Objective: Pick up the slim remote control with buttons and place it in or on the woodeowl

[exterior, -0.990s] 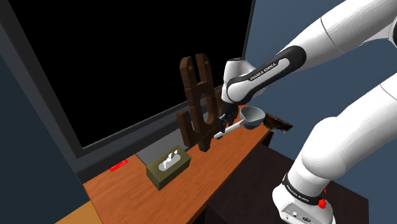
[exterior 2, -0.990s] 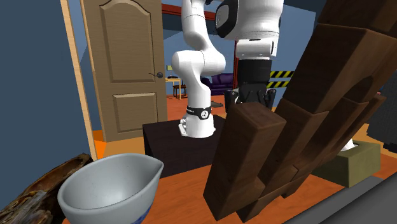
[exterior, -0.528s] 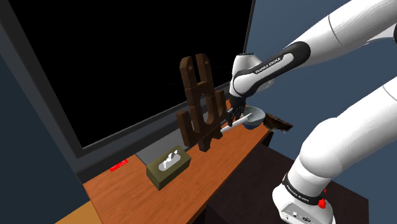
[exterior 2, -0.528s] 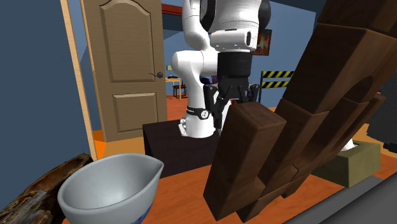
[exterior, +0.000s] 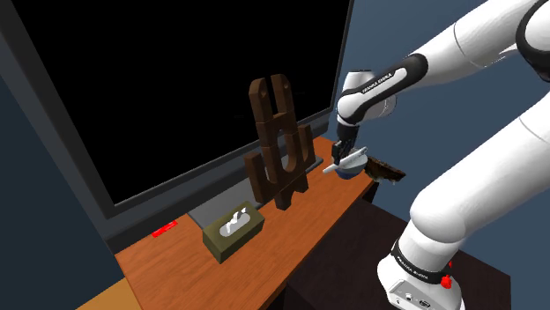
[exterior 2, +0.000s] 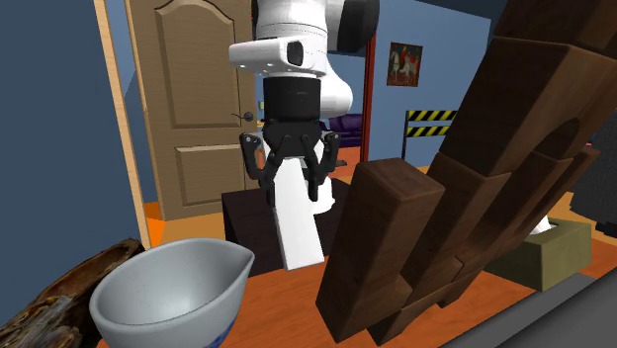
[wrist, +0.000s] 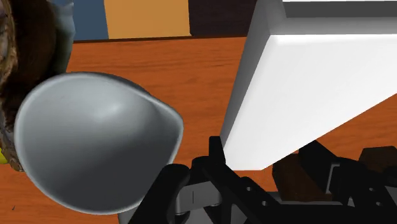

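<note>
The slim remote [exterior 2: 297,222] is drawn as a plain white slab without visible buttons. My gripper [exterior 2: 290,163] is shut on its upper end, and the slab hangs down toward the table. In the shoulder view the gripper [exterior: 342,155] holds the remote [exterior: 346,163] just over a grey spouted bowl [exterior: 354,167]. The wrist view has the remote [wrist: 312,89] clasped between the fingers, beside and above the bowl [wrist: 95,146]. A rough dark brown wooden piece [exterior: 385,171] lies right behind the bowl [exterior 2: 168,292].
A tall dark wooden sculpture [exterior: 280,145] stands on the orange-brown table [exterior: 176,255], close to the gripper on the shoulder view's left. An olive tissue box [exterior: 234,229] sits further left. A black area in a frame backs the table. The second exterior view has a door [exterior 2: 198,109].
The gripper carried the remote toward the shoulder view's right, from beside the wooden sculpture to over the grey bowl. In the second exterior view it came out from behind the sculpture.
</note>
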You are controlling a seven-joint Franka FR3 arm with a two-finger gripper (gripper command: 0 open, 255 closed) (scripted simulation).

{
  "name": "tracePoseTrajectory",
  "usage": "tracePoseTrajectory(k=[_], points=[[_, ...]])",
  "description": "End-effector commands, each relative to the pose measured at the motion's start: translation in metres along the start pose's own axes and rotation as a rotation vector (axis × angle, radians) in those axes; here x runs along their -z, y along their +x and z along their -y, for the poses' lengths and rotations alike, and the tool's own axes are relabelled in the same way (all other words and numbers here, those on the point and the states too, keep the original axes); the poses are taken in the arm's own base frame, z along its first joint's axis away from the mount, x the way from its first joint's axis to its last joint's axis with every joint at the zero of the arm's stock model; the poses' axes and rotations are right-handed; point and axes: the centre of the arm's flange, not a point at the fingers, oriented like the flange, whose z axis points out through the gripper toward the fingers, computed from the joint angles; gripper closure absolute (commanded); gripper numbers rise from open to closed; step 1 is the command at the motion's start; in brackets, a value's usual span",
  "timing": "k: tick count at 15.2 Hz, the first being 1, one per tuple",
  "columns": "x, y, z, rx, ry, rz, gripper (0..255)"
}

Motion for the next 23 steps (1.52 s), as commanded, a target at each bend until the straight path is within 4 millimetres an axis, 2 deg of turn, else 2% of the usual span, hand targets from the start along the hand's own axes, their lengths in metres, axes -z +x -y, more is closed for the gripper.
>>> tracePoseTrajectory(k=[1, 21, 22, 23], points=[[0.001, -0.001, -0.025, 0.002, 0.000, 0.000, 255], [0.001, -0.023, -0.288, 0.002, 0.000, 0.000, 255], [0.001, -0.024, -0.309, 0.002, 0.000, 0.000, 255], [-0.004, -0.024, -0.309, 0.002, 0.000, 0.000, 255]])
